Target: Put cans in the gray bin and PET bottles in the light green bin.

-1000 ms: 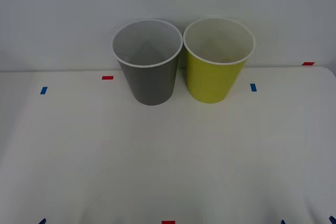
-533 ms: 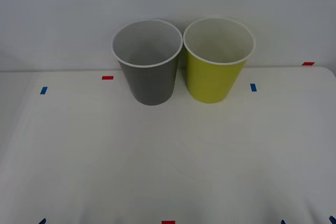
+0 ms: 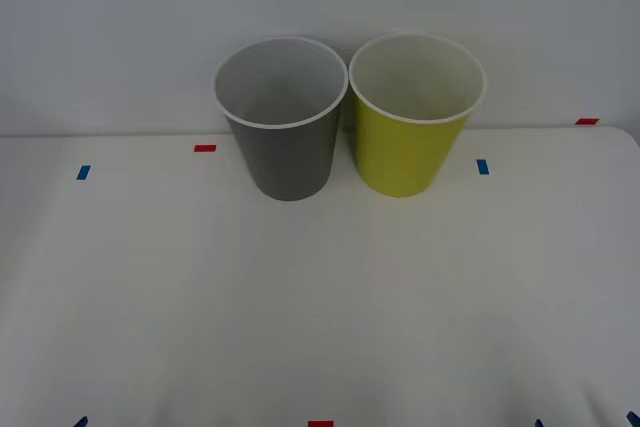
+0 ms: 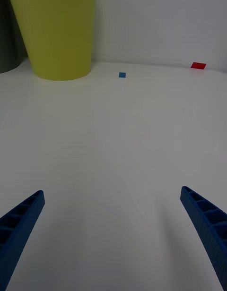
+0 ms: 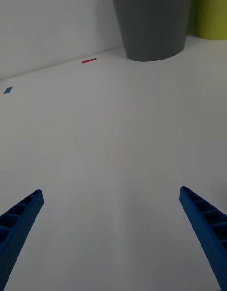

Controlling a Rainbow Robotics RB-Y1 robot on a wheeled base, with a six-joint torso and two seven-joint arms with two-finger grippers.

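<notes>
2 bins stand upright at the far edge of the white table [image 3: 320,297], side by side, rims just about touching: the gray bin [image 3: 287,142] on the robot's left, the light green bin [image 3: 408,142] on the robot's right. From the front view both show pale insides, but the bottoms are hidden by the angle, so cannot tell if a can or bottle already sits in either.

No can or PET bottle lies on the table surface in front of the bins. A few red and blue tape marks [image 3: 205,148] dot the table near the bins and along the near edge.

Left gripper [image 5: 111,234]: low over bare table, fingers spread wide apart, holding nothing, aimed toward the base of the gray bin, well apart from it. Right gripper [image 4: 111,234]: same pose on the other side, fingers spread wide, empty, facing the light green bin's base with a blue tape square beside it, well apart.

Progress, as a judgement: either sorting is finished with items already dropped in, or nothing has been supplied yet. Nothing in hand, nothing to pick. With the table bare of items and both claws released, no sorting step looks active right now.
</notes>
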